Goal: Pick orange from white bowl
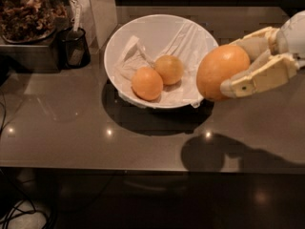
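1. Gripper (233,66), a cream-coloured two-finger claw, sits at the right side of the scene and is clamped on the orange (220,73).
2. Its fingers (259,78) are spread just as wide as the fruit. One runs along the top right of the orange and the other along its lower right, both pressed against the peel.
3. The orange is large, round and evenly coloured. It is held in the air, outside the white bowl (157,30) and just past the bowl's right rim, touching nothing but the claw.
4. A white rounded wrist (296,32) reaches in from the right edge, a little above the claw. The fingers point left and slightly downward toward the bowl.
5. A dark shadow (214,151) of fruit and claw lies on the glossy grey-brown counter (62,123), below and in front of them.
6. The bowl stands on the counter at centre, wide and round, lined with crumpled white paper (131,61).
7. Two smaller fruits rest in the bowl on the paper, touching each other: an orange one (147,83) at the front and a yellower one (169,69) just behind it to the right.
8. At the upper left, well apart from the claw, stand a black cup (74,49) and a tray of brown pieces (26,11).
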`<state>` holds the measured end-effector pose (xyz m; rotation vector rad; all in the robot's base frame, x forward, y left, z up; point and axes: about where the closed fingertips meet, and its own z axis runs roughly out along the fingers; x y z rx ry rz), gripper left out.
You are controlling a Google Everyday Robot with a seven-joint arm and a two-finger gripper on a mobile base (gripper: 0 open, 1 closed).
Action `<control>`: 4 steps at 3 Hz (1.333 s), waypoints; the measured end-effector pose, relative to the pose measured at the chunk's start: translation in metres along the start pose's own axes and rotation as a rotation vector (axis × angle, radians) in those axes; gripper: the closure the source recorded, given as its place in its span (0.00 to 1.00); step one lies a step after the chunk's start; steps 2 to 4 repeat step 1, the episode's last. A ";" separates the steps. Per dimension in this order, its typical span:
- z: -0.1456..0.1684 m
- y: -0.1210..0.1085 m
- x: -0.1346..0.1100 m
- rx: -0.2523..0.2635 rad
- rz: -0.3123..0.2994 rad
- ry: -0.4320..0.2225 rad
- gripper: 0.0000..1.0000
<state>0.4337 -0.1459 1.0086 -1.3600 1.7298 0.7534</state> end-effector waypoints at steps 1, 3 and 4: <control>-0.004 0.002 0.003 0.009 0.008 0.003 1.00; -0.004 0.002 0.003 0.009 0.008 0.003 1.00; -0.004 0.002 0.003 0.009 0.008 0.003 1.00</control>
